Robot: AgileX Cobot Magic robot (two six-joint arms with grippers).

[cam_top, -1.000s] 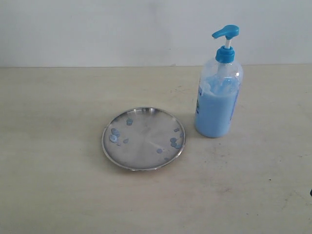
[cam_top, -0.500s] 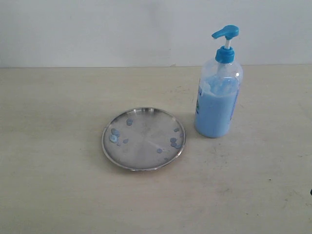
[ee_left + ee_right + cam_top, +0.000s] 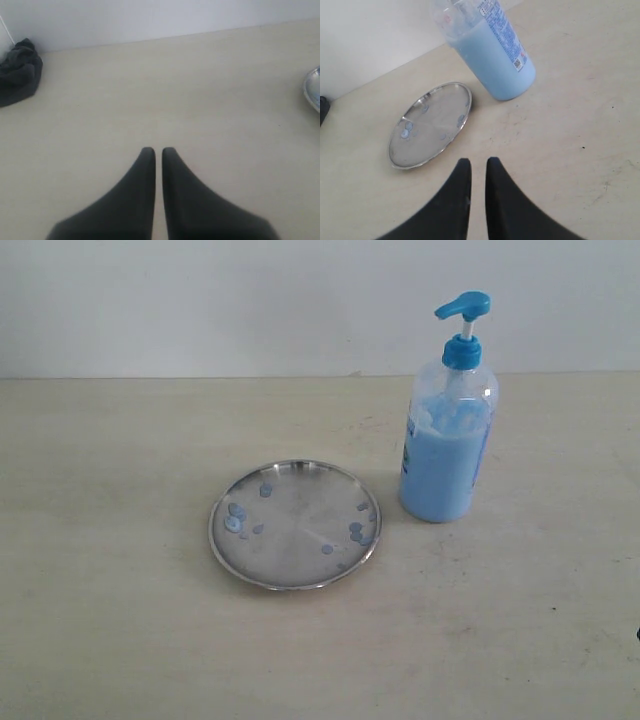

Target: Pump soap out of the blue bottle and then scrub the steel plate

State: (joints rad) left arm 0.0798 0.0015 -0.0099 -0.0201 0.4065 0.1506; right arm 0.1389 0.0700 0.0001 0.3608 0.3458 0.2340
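The steel plate (image 3: 295,525) lies flat mid-table, with small blue soap droplets (image 3: 235,515) along its left and right sides. To its right the blue bottle (image 3: 445,455) stands upright, mostly full of light blue liquid, its pump head (image 3: 465,307) raised. Neither gripper shows in the exterior view. In the right wrist view the right gripper (image 3: 478,161) hovers over bare table, shut and empty, short of the plate (image 3: 432,125) and the bottle (image 3: 495,55). The left gripper (image 3: 155,150) is shut and empty over bare table, with the plate's rim (image 3: 312,90) at the frame edge.
A crumpled dark cloth (image 3: 19,72) lies by the wall, far from the plate, seen in the left wrist view. A white wall backs the beige table (image 3: 120,620).
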